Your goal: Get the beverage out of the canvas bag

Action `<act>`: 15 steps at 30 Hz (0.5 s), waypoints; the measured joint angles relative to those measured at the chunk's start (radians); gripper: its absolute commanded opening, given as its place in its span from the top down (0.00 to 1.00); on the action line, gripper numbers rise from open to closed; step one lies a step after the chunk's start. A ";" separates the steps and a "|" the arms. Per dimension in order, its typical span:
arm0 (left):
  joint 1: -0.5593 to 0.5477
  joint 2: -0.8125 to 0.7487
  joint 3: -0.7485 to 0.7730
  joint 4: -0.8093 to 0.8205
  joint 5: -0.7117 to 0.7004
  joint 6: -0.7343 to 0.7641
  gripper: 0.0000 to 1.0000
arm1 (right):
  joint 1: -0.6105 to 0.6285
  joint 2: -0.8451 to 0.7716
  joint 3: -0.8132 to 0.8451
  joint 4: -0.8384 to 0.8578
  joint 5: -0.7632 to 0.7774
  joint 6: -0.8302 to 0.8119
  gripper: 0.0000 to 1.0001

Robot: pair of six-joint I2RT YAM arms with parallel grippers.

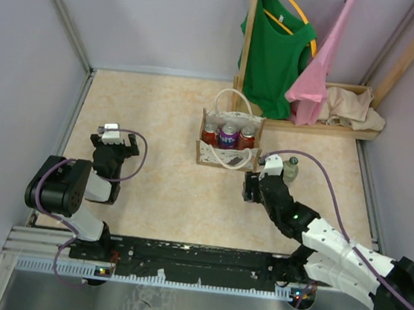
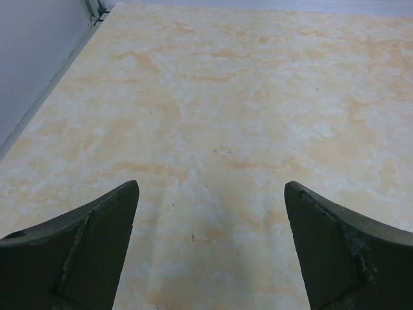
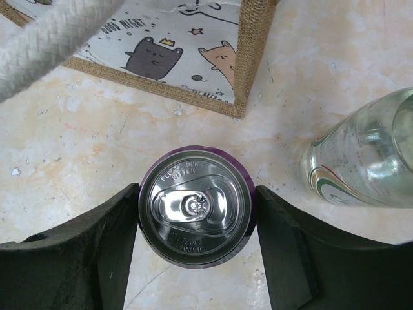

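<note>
Purple-sided and silver-topped, the can (image 3: 197, 219) stands upright on the table (image 3: 77, 148) just in front of the bag (image 3: 161, 61), off its near corner and not touching it. The right gripper (image 3: 197, 197) clamps it, one finger pressed to each side. A glass bottle (image 3: 361, 155) is just beside the can. Three cans (image 1: 228, 136) sit inside the bag. Well left of the bag, the left gripper (image 2: 211, 190) hangs with its fingers wide apart.
</note>
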 measured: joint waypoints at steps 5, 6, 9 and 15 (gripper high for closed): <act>0.000 0.000 0.000 0.000 0.000 0.000 0.00 | 0.000 0.001 0.000 0.001 0.008 -0.001 0.21; 0.000 0.000 0.000 0.000 0.000 0.000 0.00 | 0.000 0.002 0.000 0.001 0.009 -0.001 0.18; 0.000 0.000 0.000 0.000 0.000 0.000 0.00 | 0.000 0.002 0.000 0.029 0.021 -0.002 0.06; 0.000 0.000 0.000 0.000 0.000 0.000 0.00 | 0.000 -0.001 0.008 0.041 0.029 -0.011 0.06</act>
